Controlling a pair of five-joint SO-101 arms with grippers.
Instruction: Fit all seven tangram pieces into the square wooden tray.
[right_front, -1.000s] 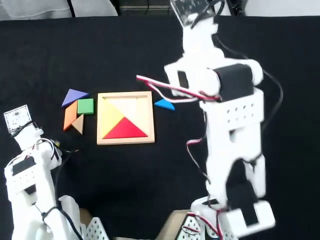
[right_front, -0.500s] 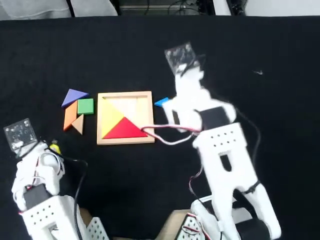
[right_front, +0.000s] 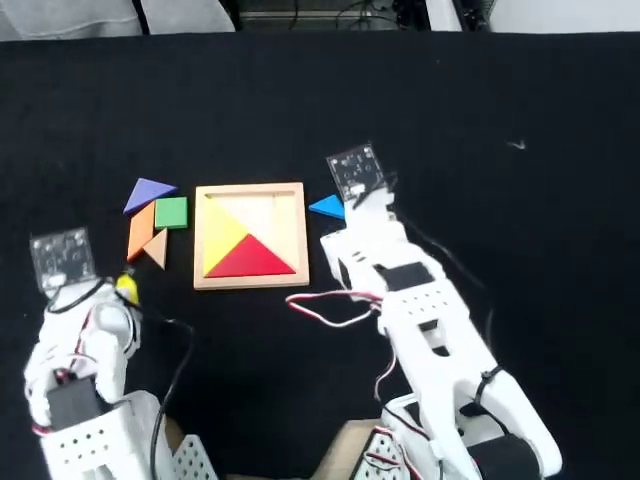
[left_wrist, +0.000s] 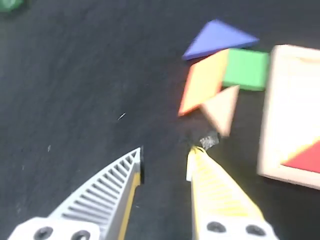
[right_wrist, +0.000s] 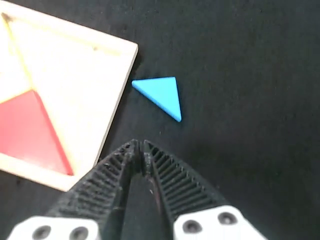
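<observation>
left tool (left_wrist: 165, 150) parted, right tool (right_wrist: 140, 145) closed

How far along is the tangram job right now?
Done: the yellow triangle and red triangle lie in the tray. In hand: nothing; the left pincer is open, the right pincer shut, both empty. To do: purple triangle, orange parallelogram, green square, tan triangle and blue triangle lie outside it.

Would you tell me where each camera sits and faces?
High view: fixed above the table, looking down at the wooden tray, left arm and right arm.
Left wrist view: on that arm, facing past the open left gripper toward the green square.
Right wrist view: on that arm, facing past the shut right gripper toward the blue triangle.
Both wrist views share the tray's red triangle.
</observation>
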